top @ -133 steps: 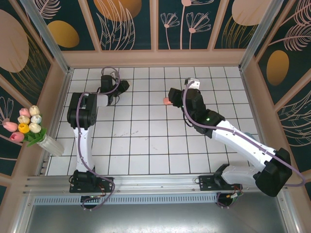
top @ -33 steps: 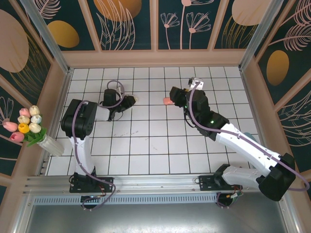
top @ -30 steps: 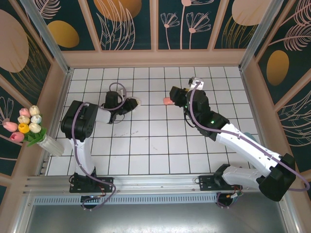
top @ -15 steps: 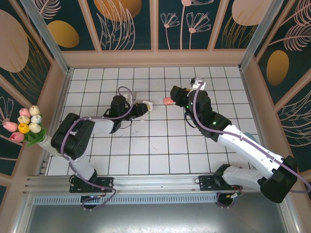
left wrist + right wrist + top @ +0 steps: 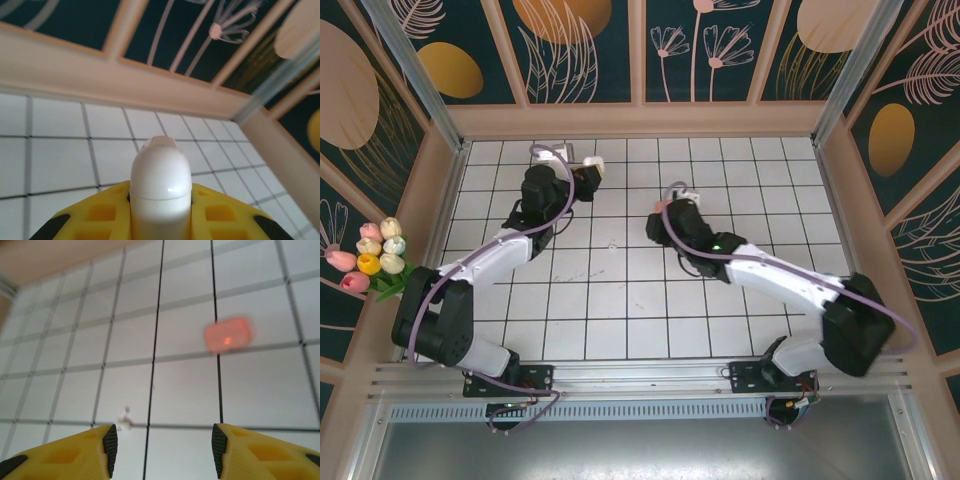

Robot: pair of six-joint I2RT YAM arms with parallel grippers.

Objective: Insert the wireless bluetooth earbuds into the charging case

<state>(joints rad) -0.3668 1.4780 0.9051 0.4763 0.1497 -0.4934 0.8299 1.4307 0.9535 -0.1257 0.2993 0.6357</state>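
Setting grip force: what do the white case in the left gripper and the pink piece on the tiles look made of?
White case: glossy hard plastic by its look, with a sharp highlight and a seam line round it. Pink piece: smooth and rounded, probably plastic too; too blurred to judge its finish.

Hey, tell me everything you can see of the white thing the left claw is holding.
The white case is small, smooth and glossy, plastic by its look, with a rounded dome top and a thin seam across it just below the dome. No gap shows at the seam. It sits upright in the wrist view, in the left claw, which is shut on it with yellow fingers against both sides. Its lower part is hidden.
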